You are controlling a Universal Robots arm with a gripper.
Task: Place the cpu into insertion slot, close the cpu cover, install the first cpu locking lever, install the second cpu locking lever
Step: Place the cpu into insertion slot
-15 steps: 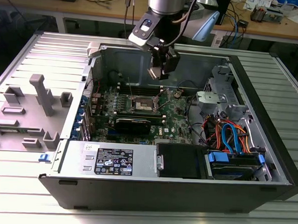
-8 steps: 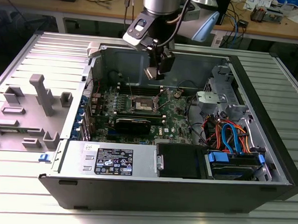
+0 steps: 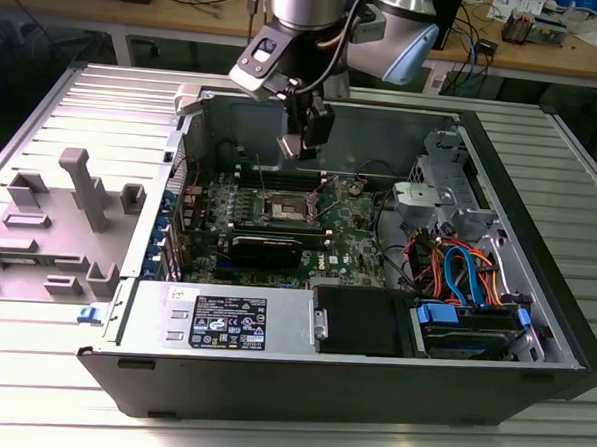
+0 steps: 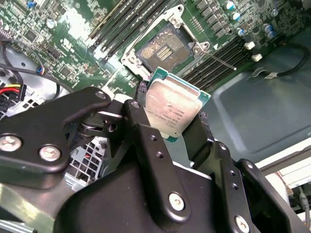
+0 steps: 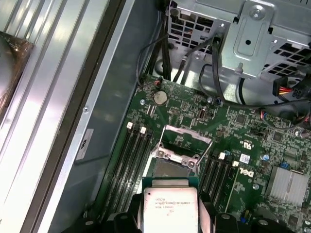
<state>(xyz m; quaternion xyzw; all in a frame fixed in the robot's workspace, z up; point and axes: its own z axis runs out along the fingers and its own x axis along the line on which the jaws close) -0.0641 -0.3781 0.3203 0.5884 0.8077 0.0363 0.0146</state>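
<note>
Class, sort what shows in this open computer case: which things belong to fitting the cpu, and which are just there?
Job: cpu, held by the gripper; insertion slot; cpu cover, open.
Just there: memory slots; coin battery; drive cage; coloured cables.

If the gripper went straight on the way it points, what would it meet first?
Likely the open insertion slot, with the cpu held in the gripper touching first; depth is hard to judge.
</note>
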